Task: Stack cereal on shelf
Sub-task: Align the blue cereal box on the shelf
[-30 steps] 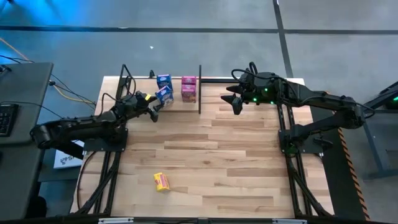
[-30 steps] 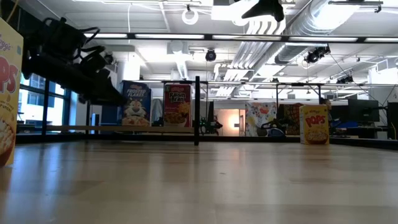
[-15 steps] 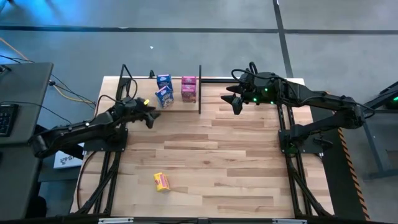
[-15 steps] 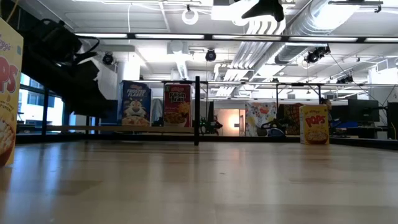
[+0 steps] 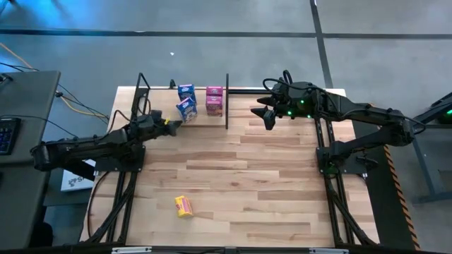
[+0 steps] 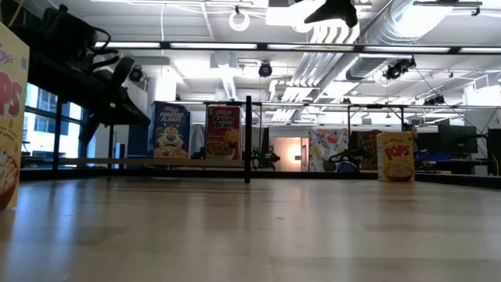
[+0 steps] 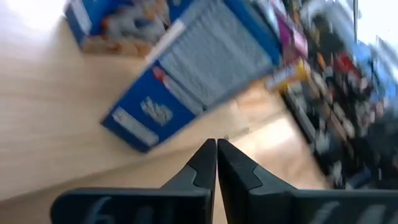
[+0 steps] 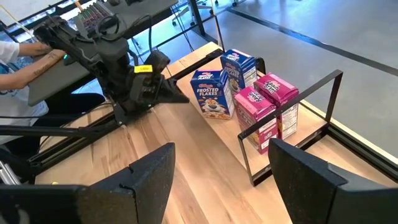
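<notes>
Two blue cereal boxes (image 5: 186,100) and two pink ones (image 5: 214,100) stand on the shelf (image 5: 201,120) at the table's far edge. The right wrist view shows the blue (image 8: 211,93) and pink (image 8: 258,111) pairs upright, side by side. A yellow box (image 5: 183,205) stands on the table near the front. My left gripper (image 5: 171,124) is shut and empty, just left of the nearer blue box (image 7: 186,81) and apart from it. My right gripper (image 5: 267,113) hangs open and empty to the right of the shelf.
The shelf's black upright post (image 5: 227,102) stands between the pink boxes and my right gripper. Another yellow box (image 6: 395,157) stands far off at the right in the low view. A person's arm (image 8: 25,53) shows beyond the table's left side.
My left gripper has shut its fingers on nothing. It has stayed close beside the nearer blue box. The boxes have not moved.
</notes>
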